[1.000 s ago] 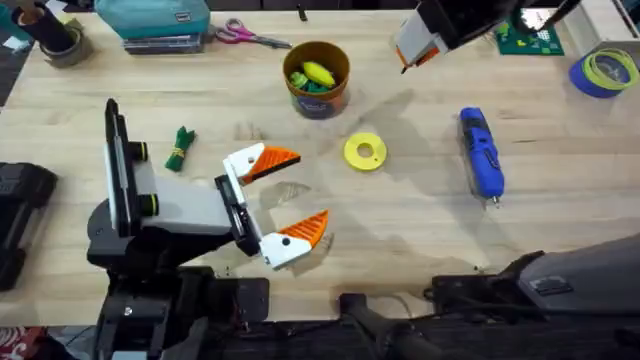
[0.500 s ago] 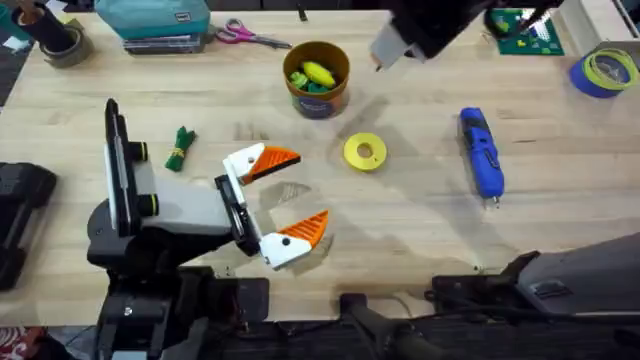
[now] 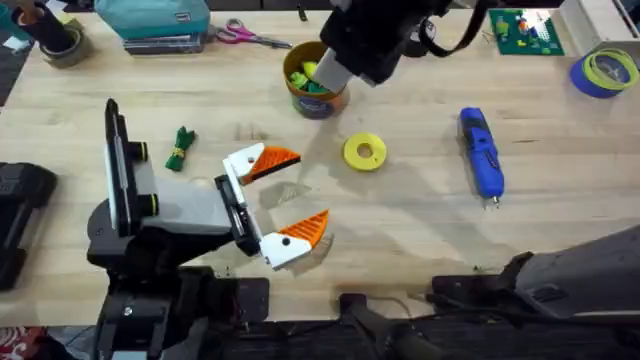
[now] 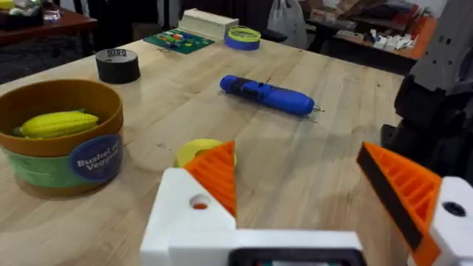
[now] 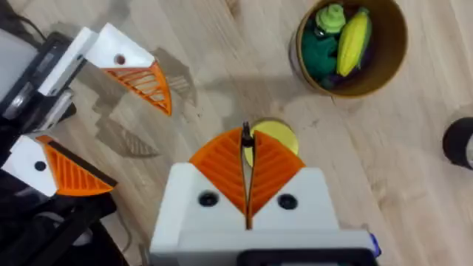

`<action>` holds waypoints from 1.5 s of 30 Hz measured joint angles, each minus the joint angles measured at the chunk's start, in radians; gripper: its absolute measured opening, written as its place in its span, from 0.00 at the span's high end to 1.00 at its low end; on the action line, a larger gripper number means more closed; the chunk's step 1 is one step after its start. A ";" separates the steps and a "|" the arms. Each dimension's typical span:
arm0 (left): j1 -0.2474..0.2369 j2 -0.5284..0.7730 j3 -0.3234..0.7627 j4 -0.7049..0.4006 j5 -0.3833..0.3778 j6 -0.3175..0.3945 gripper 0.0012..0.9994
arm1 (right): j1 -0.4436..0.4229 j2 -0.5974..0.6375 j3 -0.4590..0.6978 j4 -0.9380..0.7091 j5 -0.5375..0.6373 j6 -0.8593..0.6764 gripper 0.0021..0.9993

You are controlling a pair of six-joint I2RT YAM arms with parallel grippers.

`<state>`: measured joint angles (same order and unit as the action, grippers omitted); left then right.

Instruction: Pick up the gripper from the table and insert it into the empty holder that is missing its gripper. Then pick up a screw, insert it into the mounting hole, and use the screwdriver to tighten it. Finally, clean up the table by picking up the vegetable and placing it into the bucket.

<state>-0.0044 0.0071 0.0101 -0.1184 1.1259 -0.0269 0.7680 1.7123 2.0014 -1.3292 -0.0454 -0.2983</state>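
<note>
Overhead, the left gripper [image 3: 283, 196] rests low over the bench [image 3: 420, 230] with its orange fingers spread wide, holding nothing. The right gripper [image 5: 246, 174] hangs above the yellow disc [image 3: 364, 152], pads pressed together. The vegetable [image 3: 180, 148] lies left of the left gripper, the screwdriver [image 3: 481, 154] far right, the bucket [image 3: 322, 95] behind.

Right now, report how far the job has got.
Still under way: both white angular holders of the open left gripper carry orange ribbed pads. In hand: a small dark screw; the right gripper is shut on it over the yellow disc. Left: the blue pen-shaped screwdriver lies on the table, the dark green leafy vegetable is outside the orange-brown round bucket.
</note>
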 joint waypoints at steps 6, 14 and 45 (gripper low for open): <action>0.000 0.000 0.000 0.000 0.000 0.000 0.01 | 0.006 0.000 0.000 0.024 -0.016 -0.025 1.00; 0.000 0.000 0.000 0.000 0.000 0.000 0.01 | 0.009 0.009 0.035 0.028 -0.024 -0.055 1.00; 0.000 0.000 0.000 0.000 0.000 0.000 0.01 | 0.147 0.150 0.132 -0.003 -0.144 -0.167 1.00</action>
<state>-0.0044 0.0071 0.0101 -0.1184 1.1259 -0.0269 0.9148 1.8626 2.1338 -1.3323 -0.1890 -0.4652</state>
